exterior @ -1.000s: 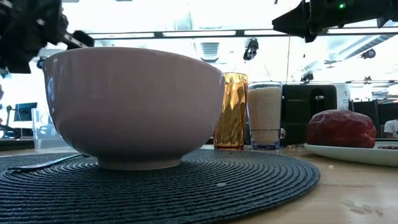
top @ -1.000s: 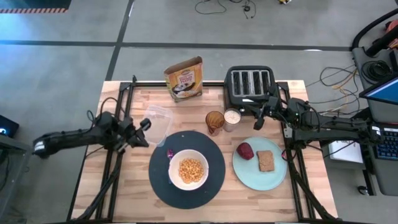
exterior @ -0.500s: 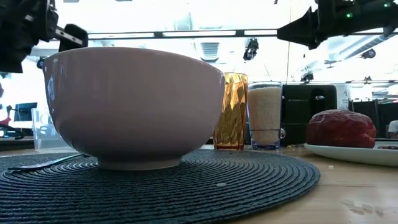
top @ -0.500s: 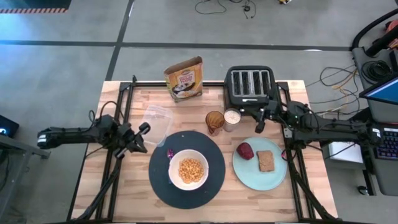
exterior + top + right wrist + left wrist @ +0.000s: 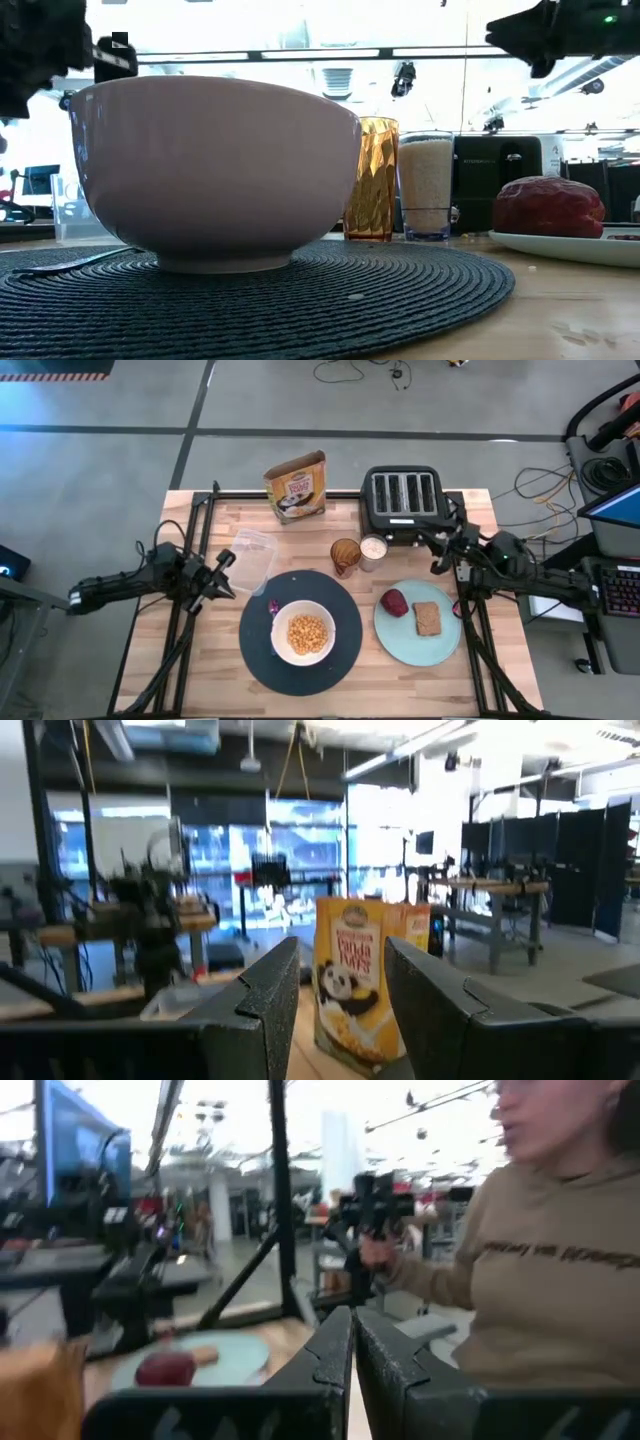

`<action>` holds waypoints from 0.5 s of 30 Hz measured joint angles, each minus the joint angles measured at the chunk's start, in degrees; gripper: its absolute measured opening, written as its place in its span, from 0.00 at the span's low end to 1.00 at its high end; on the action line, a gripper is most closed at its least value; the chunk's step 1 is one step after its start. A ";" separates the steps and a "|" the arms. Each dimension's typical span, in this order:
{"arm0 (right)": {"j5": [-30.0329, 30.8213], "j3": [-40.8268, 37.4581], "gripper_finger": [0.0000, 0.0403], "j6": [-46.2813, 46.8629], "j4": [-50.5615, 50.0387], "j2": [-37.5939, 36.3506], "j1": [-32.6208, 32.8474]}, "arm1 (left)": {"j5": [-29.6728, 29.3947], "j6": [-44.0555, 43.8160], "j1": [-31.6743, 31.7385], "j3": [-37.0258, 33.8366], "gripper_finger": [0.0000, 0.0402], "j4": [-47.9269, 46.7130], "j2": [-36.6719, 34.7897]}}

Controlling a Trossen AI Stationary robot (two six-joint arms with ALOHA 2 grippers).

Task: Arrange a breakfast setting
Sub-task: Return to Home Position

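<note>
A white bowl (image 5: 303, 632) of yellow cereal stands on the large black round placemat (image 5: 255, 650) at the table's near middle. To its right the pale green plate (image 5: 440, 645) carries the dark red fruit (image 5: 394, 602) and the brown toast slice (image 5: 427, 618). The cereal box (image 5: 296, 486) stands upright at the far edge. My left gripper (image 5: 224, 564) is shut and hovers left of the black placemat, holding nothing. My right gripper (image 5: 434, 555) hovers open in front of the toaster and is empty. In the right wrist view the box (image 5: 355, 985) shows far off between its fingers.
A black four-slot toaster (image 5: 402, 498) sits at the far right. An amber glass (image 5: 346, 555) and a clear glass of white stuff (image 5: 373, 550) stand between the plate and placemat and the toaster. A clear plastic tub (image 5: 252, 555) lies near my left gripper. A person (image 5: 540, 1260) stands beyond the table.
My right gripper has drawn back toward the table's right edge, away from the two glasses, and has sunk a little. My left gripper has rolled somewhat about its own line and stays shut. Nothing on the table has moved.
</note>
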 joint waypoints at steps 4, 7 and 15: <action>0.00 -1.66 0.33 1.50 -0.06 -3.01 0.00 | -0.10 0.01 1.58 -1.31 0.00 -3.07 -2.80; -0.01 -3.00 0.33 1.21 -0.36 -5.47 0.00 | -0.10 0.67 1.63 -1.31 0.00 -3.62 -3.89; -0.57 -10.25 0.33 2.70 1.12 -9.48 0.00 | -0.14 7.08 1.63 -1.31 0.00 -9.79 -3.79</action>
